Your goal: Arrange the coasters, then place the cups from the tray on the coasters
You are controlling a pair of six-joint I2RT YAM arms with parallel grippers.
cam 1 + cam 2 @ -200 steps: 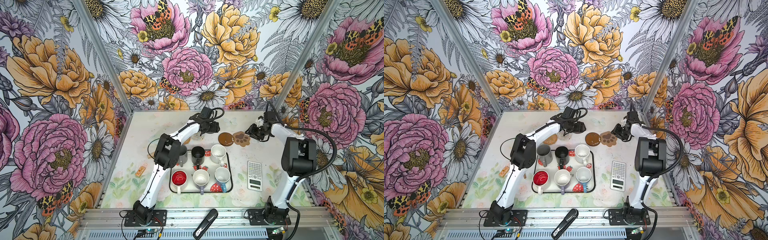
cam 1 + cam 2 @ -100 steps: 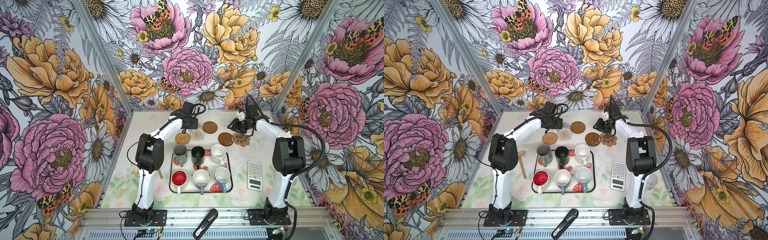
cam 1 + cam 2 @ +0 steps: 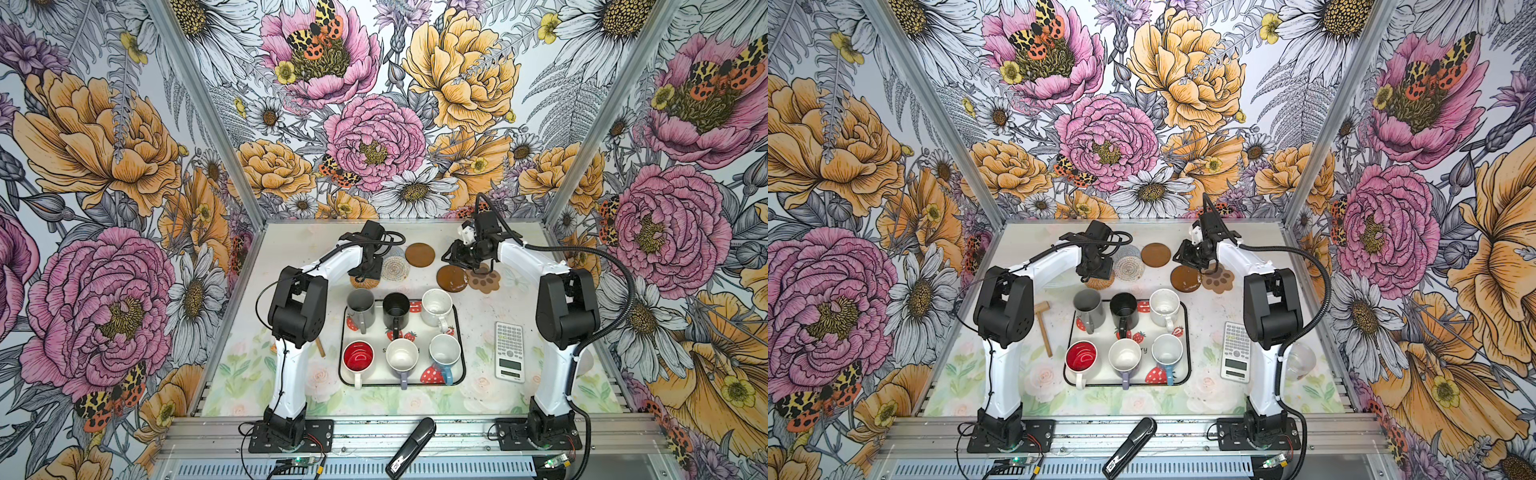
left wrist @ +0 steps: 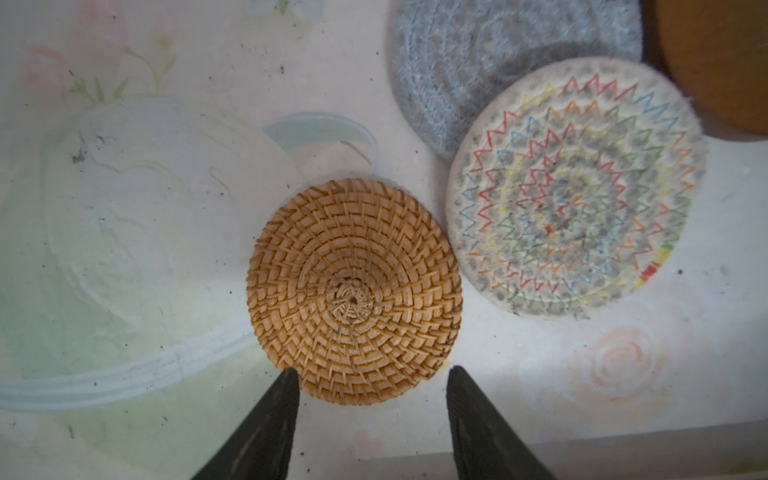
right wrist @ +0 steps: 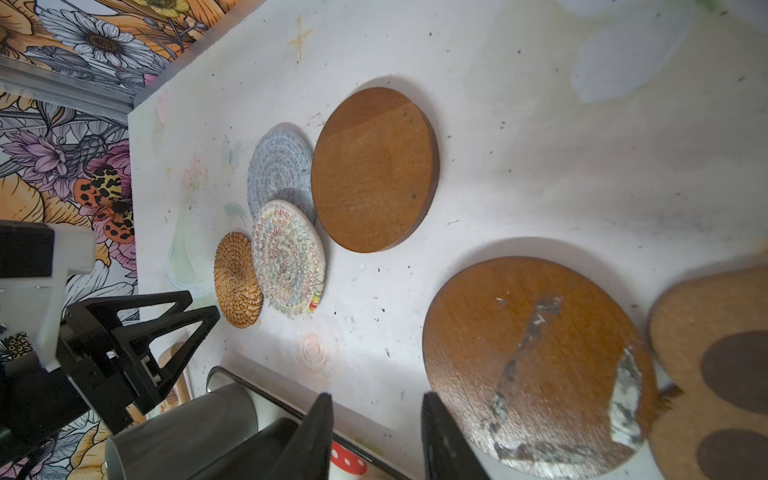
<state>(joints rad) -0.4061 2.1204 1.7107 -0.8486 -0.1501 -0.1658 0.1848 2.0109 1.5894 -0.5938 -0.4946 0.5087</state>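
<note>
Six cups (image 3: 402, 332) fill the tray (image 3: 460, 340). Left arm hides part of the rattan coaster (image 3: 365, 281). Both the left gripper (image 4: 370, 382) and the right gripper (image 5: 376, 409) are parted, empty.

Bright even overhead light; soft shadows; wrist views softly blurred, edges distorted.

both top views: high, front of the table, looking down and back, wide, near-identical. left wrist: close, straight down on the rattan coaster (image 4: 354, 293). right wrist: low, oblique across the table; shares the rattan coaster (image 5: 238, 279) with it.
</note>
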